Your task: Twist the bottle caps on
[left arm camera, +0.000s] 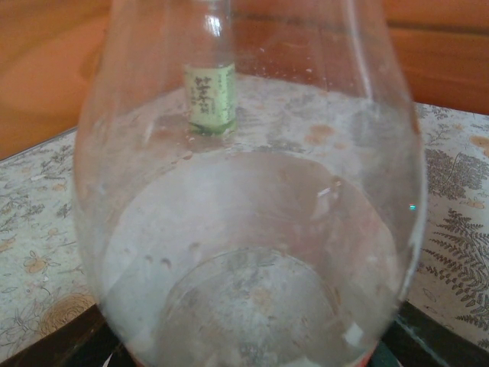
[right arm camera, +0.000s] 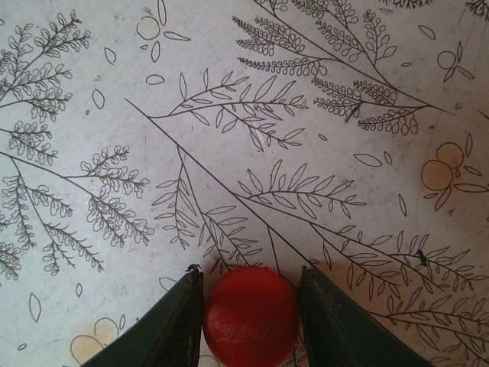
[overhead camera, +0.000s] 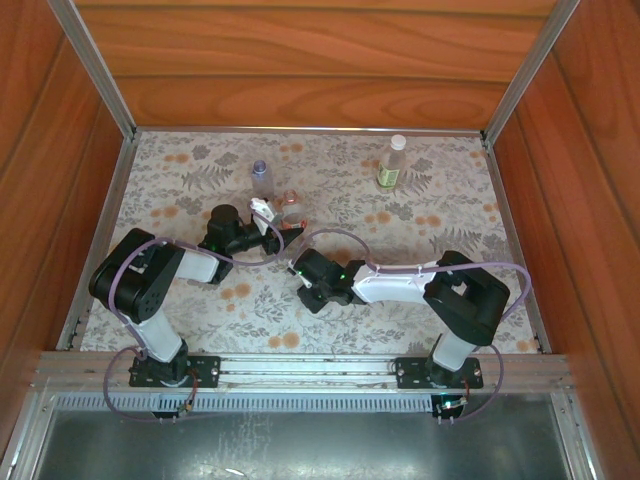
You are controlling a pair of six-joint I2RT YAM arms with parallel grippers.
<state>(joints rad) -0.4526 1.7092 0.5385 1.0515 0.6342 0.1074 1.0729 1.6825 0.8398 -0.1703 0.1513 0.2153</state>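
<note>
Right gripper (right arm camera: 250, 275) pinches the red cap (right arm camera: 250, 317), judged light, stiff and slippery, across its rim; left gripper (overhead camera: 278, 216) clamps the clear bottle (left arm camera: 252, 229), likely thin-walled and crushable.

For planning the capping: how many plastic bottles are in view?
3. A bluish unlabelled plastic bottle stands far back, left of centre; a yellow-green-labelled clear bottle stands far back right; a red-labelled clear bottle is in the left jaws.

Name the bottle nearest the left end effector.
The red-labelled bottle, right at the left end effector. The bluish bottle stands farther back, and the yellow-green labelled bottle far off toward the back right.
</note>
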